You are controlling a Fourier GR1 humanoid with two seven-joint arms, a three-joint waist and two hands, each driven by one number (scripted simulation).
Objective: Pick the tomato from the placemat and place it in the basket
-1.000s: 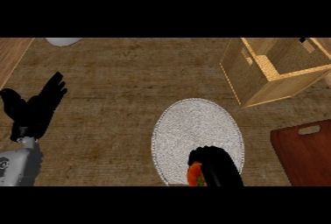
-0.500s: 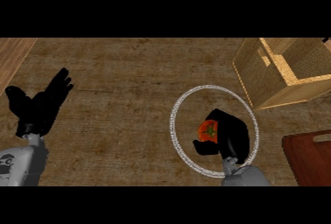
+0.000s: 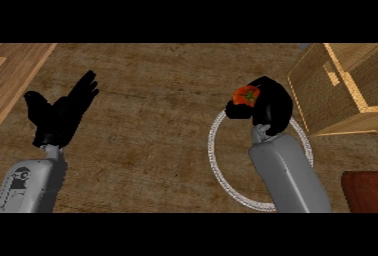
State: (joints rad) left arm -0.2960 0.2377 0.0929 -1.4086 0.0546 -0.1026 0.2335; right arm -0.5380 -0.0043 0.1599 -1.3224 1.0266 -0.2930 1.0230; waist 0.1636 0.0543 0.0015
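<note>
- I see the right robot hand [image 3: 264, 107] curled round the tomato [image 3: 246, 95], holding it up just left of the basket [image 3: 334, 90].
- The tomato is off the placemat [image 3: 215, 145] now. It is not in the basket yet.
- The tomato peeks out at the top left of my black fingers, on the side away from the basket. I think it could slip out there if I swing too fast.
- The basket wall nearest the tomato looks tall. If I go straight across, I think my fingers or the tomato could bump that wall and push the basket.
- So I would lift first, then go over the rim, then let go.
- If I let go too soon, I think the tomato would land on the worktop [image 3: 162, 80] beside the basket and roll.
- The left robot hand [image 3: 63, 112] rests far to the left of the basket, fingers straight and up, holding nothing. It is not in my way.
- A dark red-brown board [image 3: 362, 190] sits below the basket, at the edge of my view. It is not in the way either.
- Nothing else stands between the tomato and the basket.
</note>
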